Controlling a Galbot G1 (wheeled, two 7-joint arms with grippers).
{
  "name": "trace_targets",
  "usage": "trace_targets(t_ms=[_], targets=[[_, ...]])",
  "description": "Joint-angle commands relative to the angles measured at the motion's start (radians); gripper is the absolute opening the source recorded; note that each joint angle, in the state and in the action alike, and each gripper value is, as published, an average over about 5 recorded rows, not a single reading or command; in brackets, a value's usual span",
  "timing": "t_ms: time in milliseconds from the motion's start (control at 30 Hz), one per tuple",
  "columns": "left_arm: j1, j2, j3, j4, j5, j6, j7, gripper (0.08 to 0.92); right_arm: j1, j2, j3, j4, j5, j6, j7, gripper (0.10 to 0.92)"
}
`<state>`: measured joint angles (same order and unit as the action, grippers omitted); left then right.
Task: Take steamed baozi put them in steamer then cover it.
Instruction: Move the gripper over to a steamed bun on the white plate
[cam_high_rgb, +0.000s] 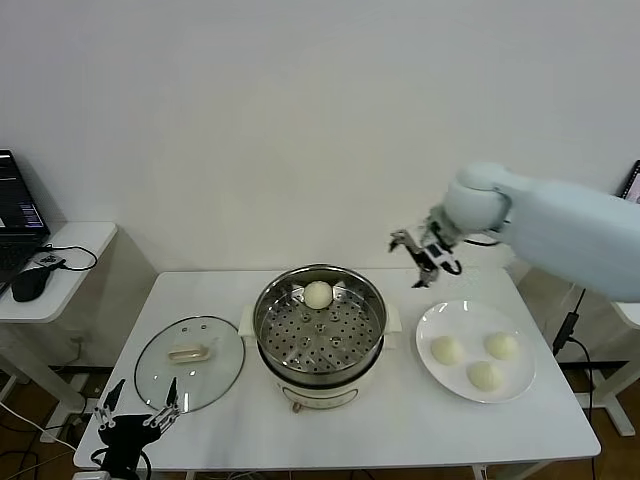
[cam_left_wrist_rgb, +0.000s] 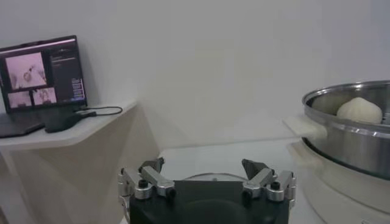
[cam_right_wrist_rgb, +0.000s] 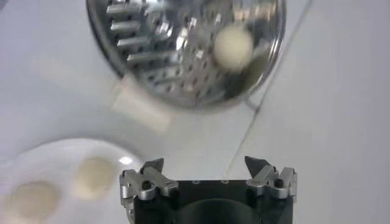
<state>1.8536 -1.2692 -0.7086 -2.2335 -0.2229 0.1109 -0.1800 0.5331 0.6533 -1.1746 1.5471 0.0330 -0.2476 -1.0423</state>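
Hovering at centre right above the plate (cam_high_rgb: 432, 350), the empty right claw (cam_high_rgb: 425, 262), jaws apart, could squash a soft baozi (cam_high_rgb: 447, 349) by closing hard.

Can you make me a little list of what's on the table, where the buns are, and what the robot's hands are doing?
steamer: middle of table, no lid on
bun in steamer: one, at the far side of the tray
plate: right of steamer, three buns on it
lid: flat on table, left of steamer
right gripper: open, empty, in the air behind the plate
left gripper: open, empty, at the table's near left edge
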Motion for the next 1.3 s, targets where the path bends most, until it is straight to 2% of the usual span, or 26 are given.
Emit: trace_targets(t_ms=[33, 700, 967, 1300], targets=[[-0.002, 0.002, -0.003, 0.003, -0.001, 0.001, 0.001, 0.823, -0.118, -0.154, 0.052, 0.037, -0.04, -0.086, -0.02, 0.823], [0.004, -0.001, -0.011, 0.019, 0.003, 0.009, 0.003, 0.823, -0.582, -0.075, 0.322, -0.133, -0.19, -0.061, 0.006, 0.823], [0.006, -0.003, -0.014, 0.019, 0.003, 0.009, 0.004, 0.823, -0.626, -0.01, 0.366, -0.196, -0.199, -0.038, 0.03, 0.814], [-0.001, -0.006, -0.012, 0.03, 0.003, 0.01, 0.004, 0.823, -0.642, 0.039, 0.383, -0.245, -0.213, -0.033, 0.047, 0.765]])
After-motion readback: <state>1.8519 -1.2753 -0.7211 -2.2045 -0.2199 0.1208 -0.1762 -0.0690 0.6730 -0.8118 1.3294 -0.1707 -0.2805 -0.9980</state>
